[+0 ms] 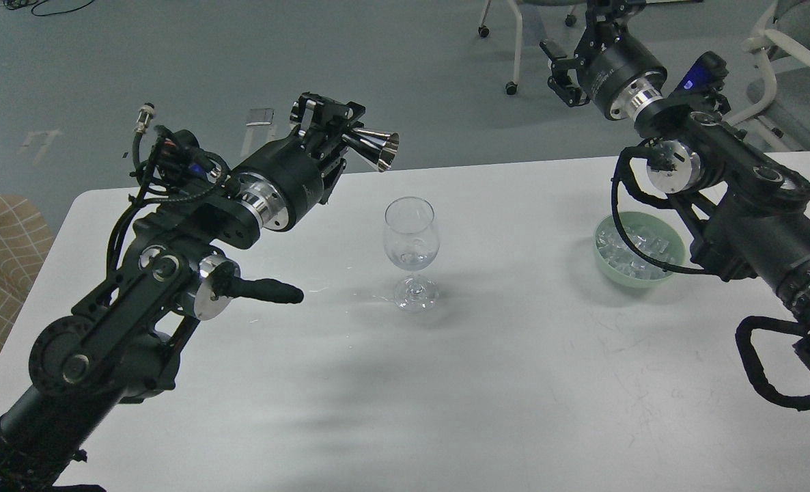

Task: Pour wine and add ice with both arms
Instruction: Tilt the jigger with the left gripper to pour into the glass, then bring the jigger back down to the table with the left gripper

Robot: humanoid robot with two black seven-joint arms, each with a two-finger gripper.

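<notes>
Head view shows our left gripper (340, 140) clamped on a steel jigger (375, 148) tipped sideways above-left of the wine glass (412, 249), so remaining wine may spill, while our right gripper (563, 76), apparently open, hovers beyond the ice (636, 246) bowl (606, 263).

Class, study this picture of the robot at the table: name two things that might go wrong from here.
1. The left gripper holds a metal cup tipped sideways, off to the side of the glass; liquid might spill onto the table.
2. The right arm's cable hangs over the bowl of ice and might snag it.
</notes>
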